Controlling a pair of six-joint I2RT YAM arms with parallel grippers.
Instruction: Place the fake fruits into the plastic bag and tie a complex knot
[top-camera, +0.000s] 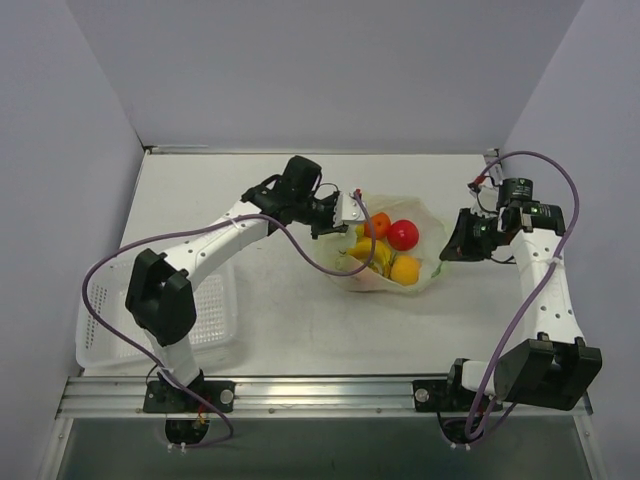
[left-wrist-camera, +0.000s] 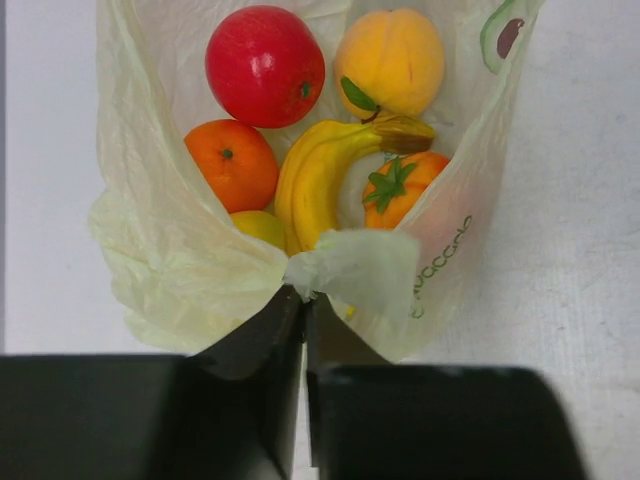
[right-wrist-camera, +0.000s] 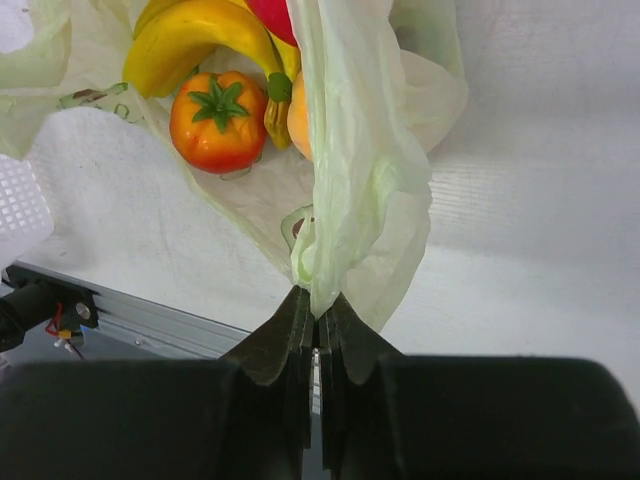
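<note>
The pale green plastic bag (top-camera: 420, 215) lies open at the table's middle and holds the fake fruits: a red apple (top-camera: 403, 234), an orange (top-camera: 378, 225), bananas (top-camera: 362, 250) and a yellow fruit (top-camera: 405, 269). The left wrist view shows the apple (left-wrist-camera: 264, 66), orange (left-wrist-camera: 231, 164), bananas (left-wrist-camera: 318, 176), a peach-yellow fruit (left-wrist-camera: 390, 60) and a red-orange piece with a green top (left-wrist-camera: 399, 186). My left gripper (left-wrist-camera: 303, 297) is shut on the bag's left rim (left-wrist-camera: 352, 268). My right gripper (right-wrist-camera: 318, 312) is shut on the bag's right rim (right-wrist-camera: 350, 180). No knot shows.
A white perforated basket tray (top-camera: 215, 325) stands at the front left, beside the left arm. Grey walls close the table at the back and sides. A metal rail (top-camera: 320, 395) runs along the near edge.
</note>
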